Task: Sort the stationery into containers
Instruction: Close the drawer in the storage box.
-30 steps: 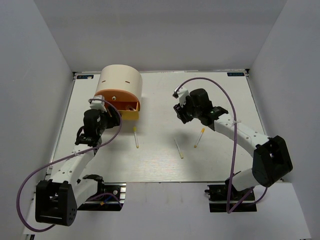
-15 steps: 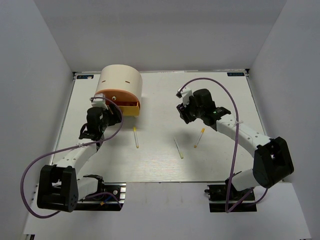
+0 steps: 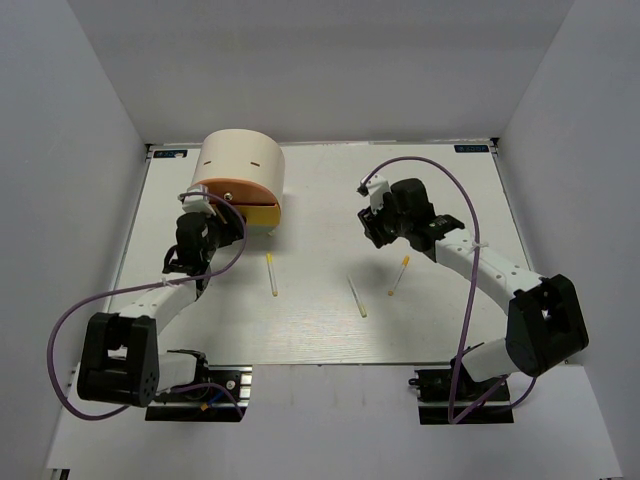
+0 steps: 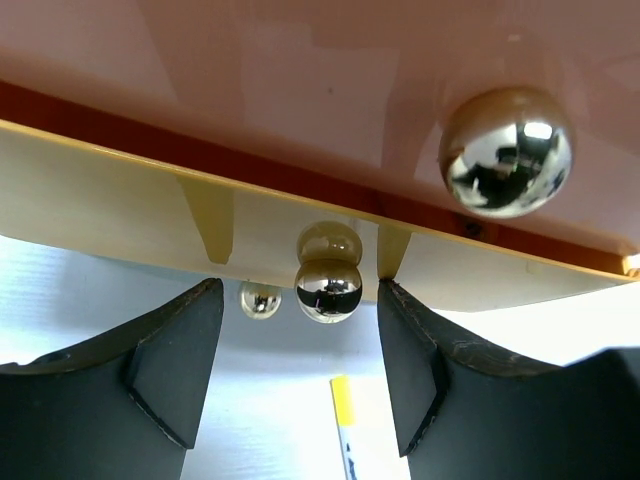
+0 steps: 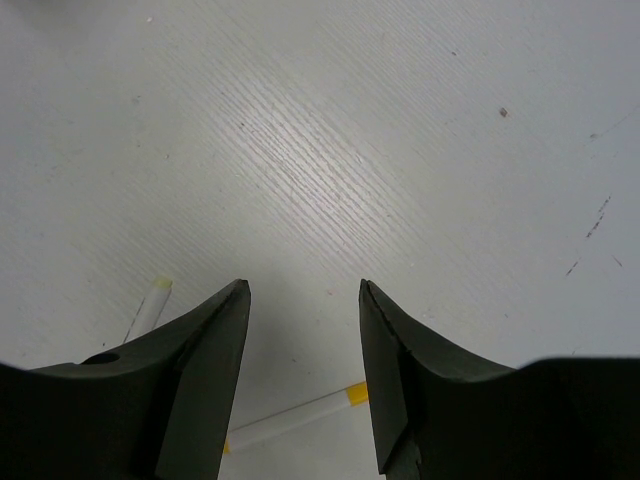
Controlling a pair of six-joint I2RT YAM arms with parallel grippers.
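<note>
Yellow drawer [image 3: 263, 213] pushed further in; left pincer [image 4: 298, 335] spread, nearer.

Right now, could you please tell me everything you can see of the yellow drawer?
The yellow drawer is the middle one in the cream organiser, under the orange drawer. It looks like smooth plastic with a flat front and a shiny round knob. It sticks out a little from the organiser's front. The open left hand has a finger either side of the knob, not touching it. Its contents are hidden.
</note>
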